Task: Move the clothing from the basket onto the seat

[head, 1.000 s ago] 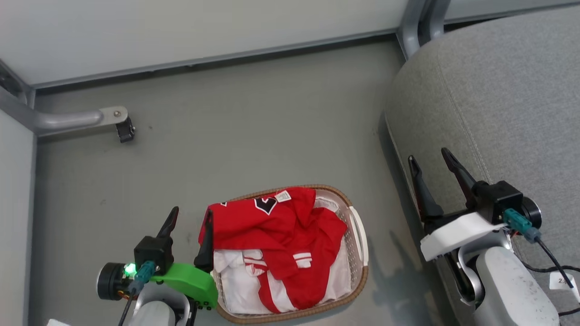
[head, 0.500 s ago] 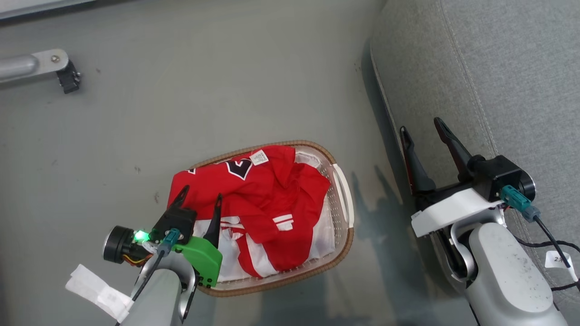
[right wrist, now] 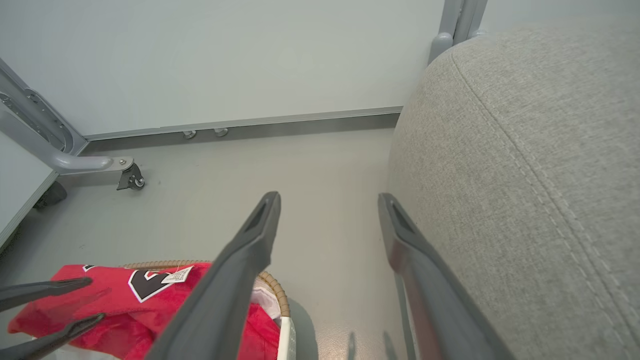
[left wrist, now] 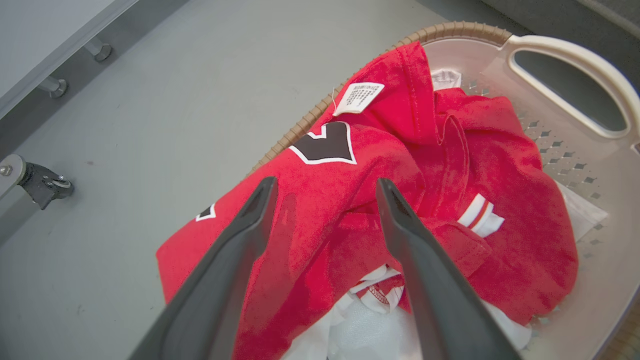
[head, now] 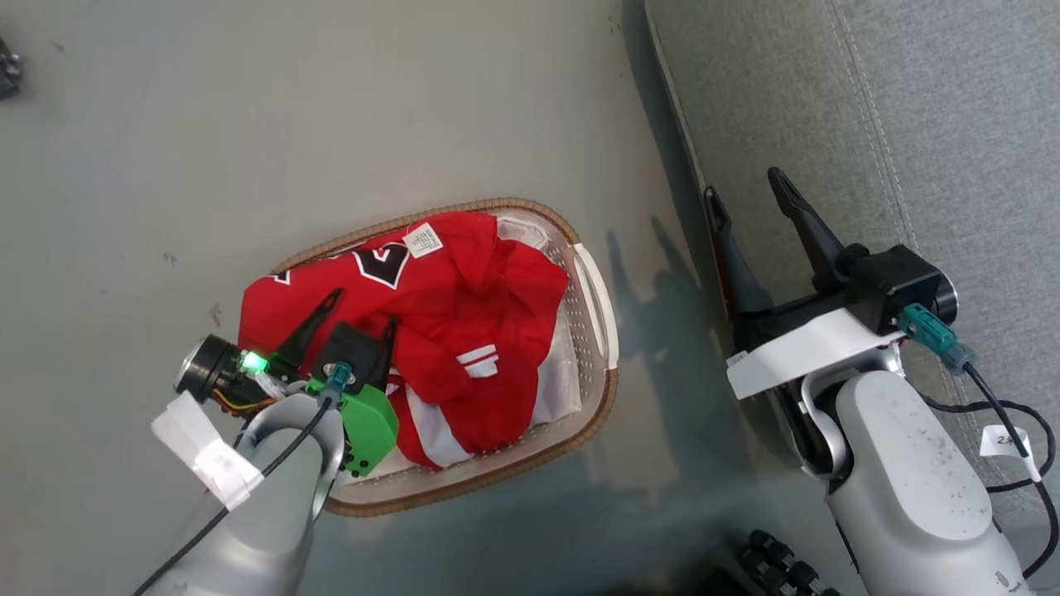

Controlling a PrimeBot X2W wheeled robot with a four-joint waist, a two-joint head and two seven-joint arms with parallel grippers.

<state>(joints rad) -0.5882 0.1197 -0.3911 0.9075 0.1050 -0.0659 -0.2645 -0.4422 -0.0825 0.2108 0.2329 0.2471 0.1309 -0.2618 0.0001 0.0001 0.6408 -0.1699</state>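
Observation:
The clothing (head: 464,306) is a crumpled red heap with a black-and-white numeral and a white label, lying in the basket (head: 598,306) on the floor. My left gripper (head: 363,308) hangs open just above the heap's left part. In the left wrist view the clothing (left wrist: 350,200) lies between and beyond the spread fingers of the gripper (left wrist: 326,182), which hold nothing. My right gripper (head: 743,184) stands open and holds nothing at the front edge of the grey seat (head: 911,124). The right wrist view shows the gripper (right wrist: 328,197) between the seat (right wrist: 525,175) and the basket (right wrist: 277,295).
White cloth (head: 563,372) lies under the red cloth. A castor foot (right wrist: 131,177) of a grey metal frame stands near the wall panel. A black ribbed part (head: 778,559) shows at the bottom edge. Bare floor separates basket and seat.
The head camera has tilted down, shifting the whole picture. My left gripper has moved from beside the basket's left rim to over the red clothing, still open. The right gripper keeps its place by the seat.

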